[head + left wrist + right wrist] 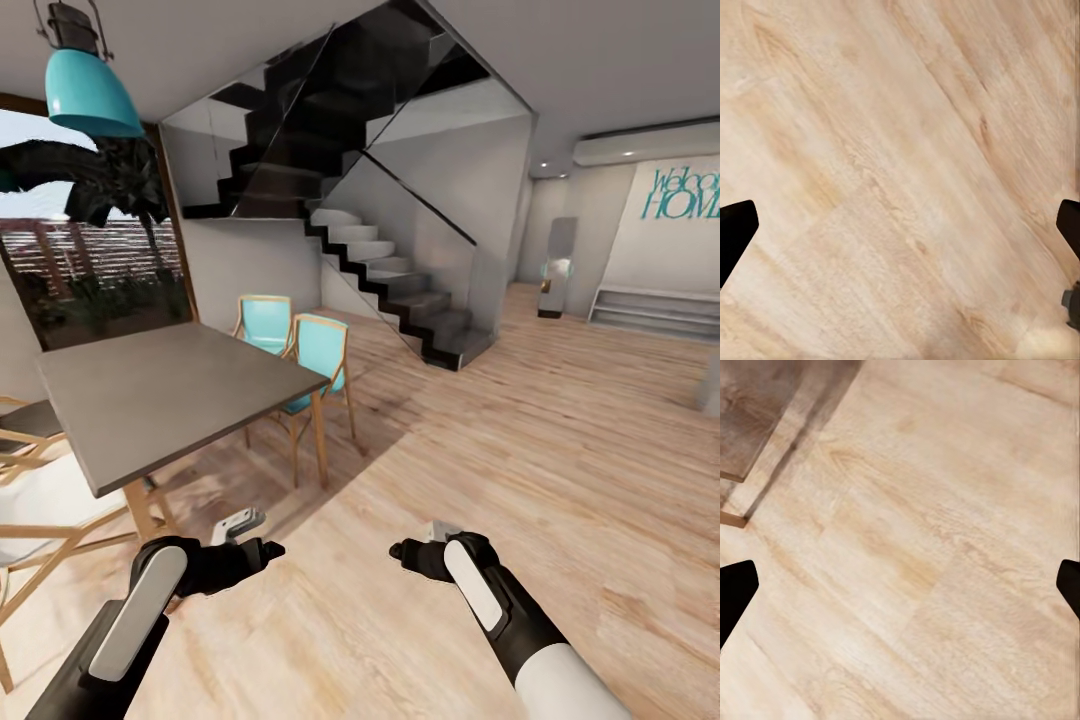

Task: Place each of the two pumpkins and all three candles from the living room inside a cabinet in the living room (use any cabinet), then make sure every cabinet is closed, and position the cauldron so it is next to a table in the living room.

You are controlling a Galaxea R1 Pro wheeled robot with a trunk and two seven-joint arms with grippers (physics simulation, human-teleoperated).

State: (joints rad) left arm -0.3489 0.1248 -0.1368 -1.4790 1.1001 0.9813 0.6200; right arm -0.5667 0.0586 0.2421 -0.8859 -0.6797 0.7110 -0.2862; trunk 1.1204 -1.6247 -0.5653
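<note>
Both arms are stretched forward low over a light wood floor [520, 450]. My left gripper [262, 551] is open; in the left wrist view its dark fingertips [735, 232] stand far apart at the frame's edges with only floorboards between them. The right gripper [405, 551] is open too. In the right wrist view its fingertips [735, 592] are just as widely spread over bare floor, and a table leg's foot [731, 517] shows in one corner.
A grey-topped dining table [150, 400] stands at the left with two teal chairs [320, 352] behind it and pale wooden chairs [40, 505] near me. A dark staircase [400, 290] rises ahead. White low shelves [650, 310] line the far right wall. Wood floor stretches ahead and right.
</note>
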